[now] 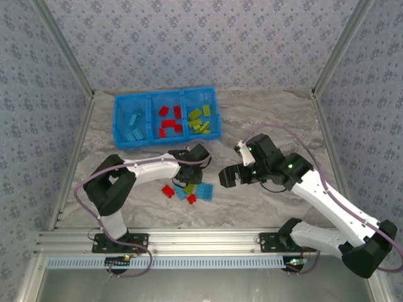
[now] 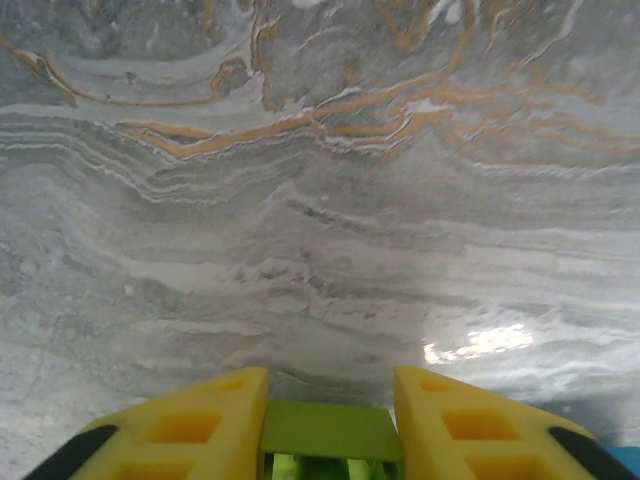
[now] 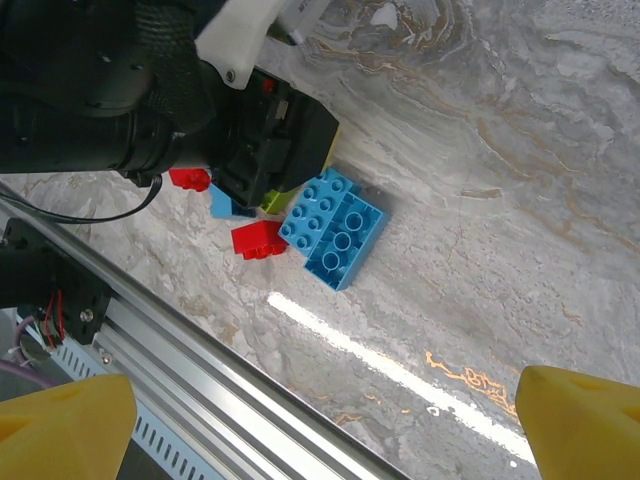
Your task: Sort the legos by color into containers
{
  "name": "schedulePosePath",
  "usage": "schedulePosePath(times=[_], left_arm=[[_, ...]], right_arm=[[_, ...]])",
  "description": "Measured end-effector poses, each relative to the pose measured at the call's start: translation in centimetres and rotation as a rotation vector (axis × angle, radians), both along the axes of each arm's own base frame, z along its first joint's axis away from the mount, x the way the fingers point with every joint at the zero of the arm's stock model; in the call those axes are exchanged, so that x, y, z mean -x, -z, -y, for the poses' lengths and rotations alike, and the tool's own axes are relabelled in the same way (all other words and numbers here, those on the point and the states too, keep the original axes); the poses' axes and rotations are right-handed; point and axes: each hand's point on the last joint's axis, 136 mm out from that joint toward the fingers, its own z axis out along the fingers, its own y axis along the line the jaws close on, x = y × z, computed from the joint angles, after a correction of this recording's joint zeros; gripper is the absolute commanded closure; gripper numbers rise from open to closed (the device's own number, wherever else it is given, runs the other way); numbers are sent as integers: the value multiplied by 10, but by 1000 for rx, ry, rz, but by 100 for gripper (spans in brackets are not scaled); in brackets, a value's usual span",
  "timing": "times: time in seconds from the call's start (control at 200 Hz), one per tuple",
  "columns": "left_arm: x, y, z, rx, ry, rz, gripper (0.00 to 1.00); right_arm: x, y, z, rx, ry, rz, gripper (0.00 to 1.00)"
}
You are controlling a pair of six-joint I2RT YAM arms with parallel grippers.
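One lime green lego (image 2: 325, 432) sits pinched inside the left claw (image 2: 330, 408).

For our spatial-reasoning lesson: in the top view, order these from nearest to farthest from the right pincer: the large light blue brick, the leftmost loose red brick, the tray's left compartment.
1. large light blue brick, just left of the right pincer.
2. leftmost loose red brick, at the pile's left edge.
3. tray's left compartment, far back on the left.

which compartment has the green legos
The right compartment in the top view; the middle compartment holds red, the left compartment blue.
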Motion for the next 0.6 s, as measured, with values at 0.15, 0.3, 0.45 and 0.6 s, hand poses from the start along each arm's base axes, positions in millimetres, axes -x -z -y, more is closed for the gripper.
schedulePosePath(times=[0.15, 0.3, 0.45, 0.6], left_arm=[[-2, 0, 4, 16, -2, 6, 73], [-2, 0, 4, 16, -3, 6, 79], [-4, -5, 3, 16, -6, 22, 78], [-27, -44, 11, 31, 8, 139, 77]], right_arm=[[-2, 5, -3, 2, 6, -10, 0], [-2, 4, -5, -3, 7, -6, 0], [-3, 5, -5, 0, 14, -2, 0], [-7, 4, -4, 2, 35, 8, 0]])
